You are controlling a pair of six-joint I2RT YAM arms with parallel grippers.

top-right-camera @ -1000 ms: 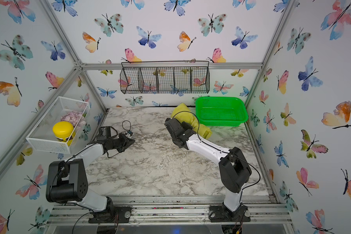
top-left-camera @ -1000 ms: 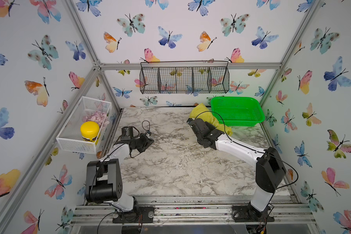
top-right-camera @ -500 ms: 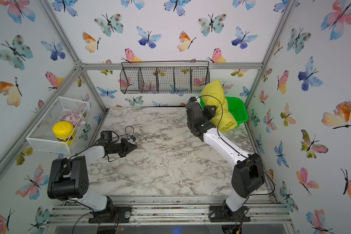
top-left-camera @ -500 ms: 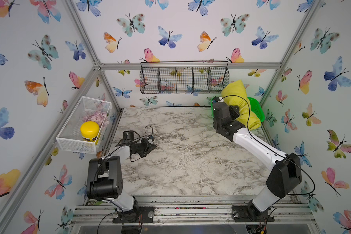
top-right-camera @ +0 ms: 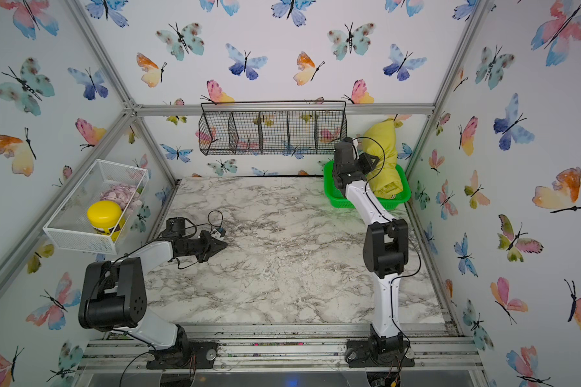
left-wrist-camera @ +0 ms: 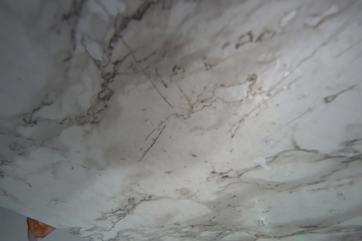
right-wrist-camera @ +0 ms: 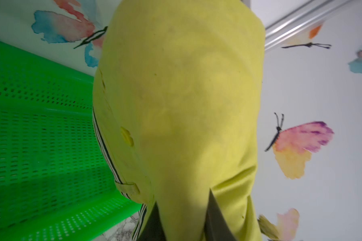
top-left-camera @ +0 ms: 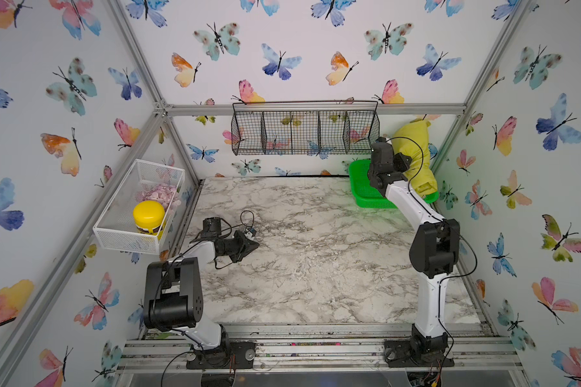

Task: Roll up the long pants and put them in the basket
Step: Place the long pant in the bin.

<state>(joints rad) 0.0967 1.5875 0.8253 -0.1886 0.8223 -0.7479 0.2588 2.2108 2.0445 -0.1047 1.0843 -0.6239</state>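
Note:
The long pants are a rolled yellow-green bundle hanging in the air over the back right corner. My right gripper is shut on the bundle's side, above the green basket. The right wrist view is filled by the pants, with the right gripper pinching the cloth between its dark fingers. The striped waistband runs along the roll's edge. My left gripper is shut and holds nothing, low over the table's left side. It does not show in the left wrist view.
The marble table spreads between the arms. A black wire basket hangs on the back wall. A white wire basket on the left wall holds a yellow-lidded jar. The green basket sits against the back right walls.
My right arm has lifted the rolled pants off the table and swung them up and to the back right, over the green basket. The left arm has shifted slightly towards the front.

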